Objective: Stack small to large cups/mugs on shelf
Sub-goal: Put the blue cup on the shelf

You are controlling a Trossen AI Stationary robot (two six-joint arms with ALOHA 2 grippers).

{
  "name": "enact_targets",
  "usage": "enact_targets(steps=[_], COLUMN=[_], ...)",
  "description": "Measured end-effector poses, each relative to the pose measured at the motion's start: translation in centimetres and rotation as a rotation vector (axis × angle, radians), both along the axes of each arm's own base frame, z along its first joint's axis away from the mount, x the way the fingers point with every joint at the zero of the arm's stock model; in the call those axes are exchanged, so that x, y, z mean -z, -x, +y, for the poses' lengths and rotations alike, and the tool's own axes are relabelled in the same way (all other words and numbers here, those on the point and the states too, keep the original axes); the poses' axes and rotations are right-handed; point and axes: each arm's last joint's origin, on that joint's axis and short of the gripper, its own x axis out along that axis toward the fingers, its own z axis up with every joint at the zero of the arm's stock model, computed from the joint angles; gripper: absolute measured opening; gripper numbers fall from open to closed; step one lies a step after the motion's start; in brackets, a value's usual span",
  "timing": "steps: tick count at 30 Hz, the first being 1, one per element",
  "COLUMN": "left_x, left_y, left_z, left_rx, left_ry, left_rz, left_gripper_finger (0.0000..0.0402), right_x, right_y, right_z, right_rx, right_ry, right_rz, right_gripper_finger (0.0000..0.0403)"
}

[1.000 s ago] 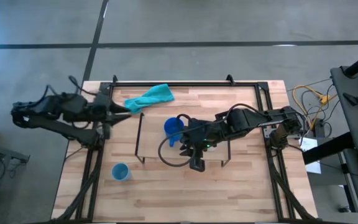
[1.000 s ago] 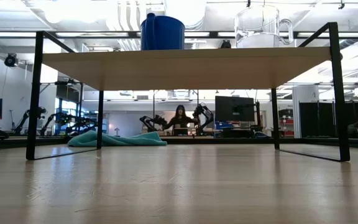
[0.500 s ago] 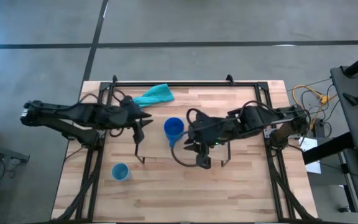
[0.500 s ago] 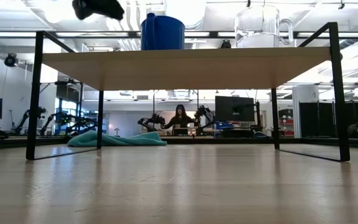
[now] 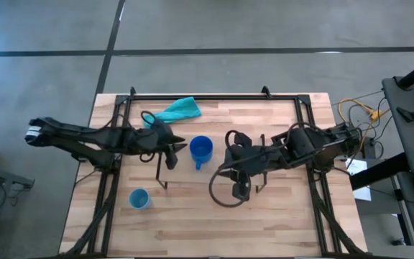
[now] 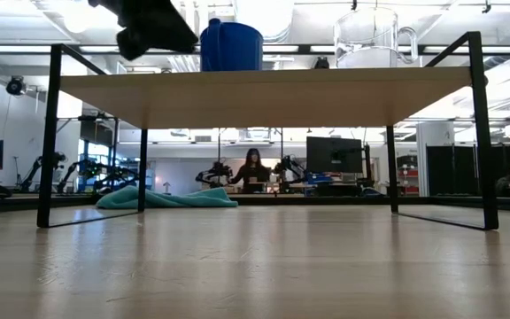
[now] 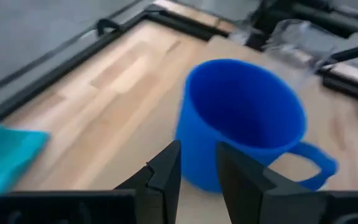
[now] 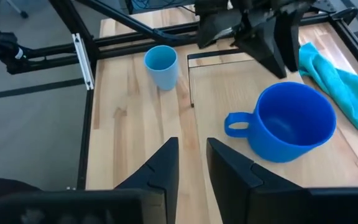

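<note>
Dark-blue mug (image 7: 244, 121) just beyond left pincer (image 7: 197, 171)

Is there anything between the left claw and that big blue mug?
Nothing. In the left wrist view, only bare shelf board separates the left gripper from the dark-blue mug, which stands just ahead of its fingertips.

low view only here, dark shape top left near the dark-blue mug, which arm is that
Observer: The left end effector, open and empty, pointing at the dark-blue mug.
Operator: where's the light-blue cup, can't see it
Observer: The light-blue cup stands upright on the table, off the shelf, past its left end toward the near edge.
Operator: and the right arm
Observer: The right end effector is above the shelf's right part, holding nothing.
</note>
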Motion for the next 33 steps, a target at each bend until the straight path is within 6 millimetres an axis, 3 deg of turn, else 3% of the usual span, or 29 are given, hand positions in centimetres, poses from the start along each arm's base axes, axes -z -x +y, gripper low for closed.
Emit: enact_targets(steps=[7,14,33], left_x=[1.7,1.7,2.6], left_y=[-0.5,-1.4,-6.6], left_z=[-0.1,-0.4,-2.4], left_rx=[-0.009,0.051,0.273], left_ry=[0.048,0.085,0.18], left_rz=[0.02,-0.025,-0.138], left_gripper_finger=[0.0086,0.0086,0.0086], right_x=[0.0,0.0,0.5], right_y=[0.0,0.0,0.4], right_z=[0.2,0.2,0.0], right_rx=[-0.005,-0.007,-0.009], right_ry=[-0.002,0.004,0.03], right_rz=[-0.003,0.002,0.061], right_gripper_finger=[0.0079,0.0074,0.0071])
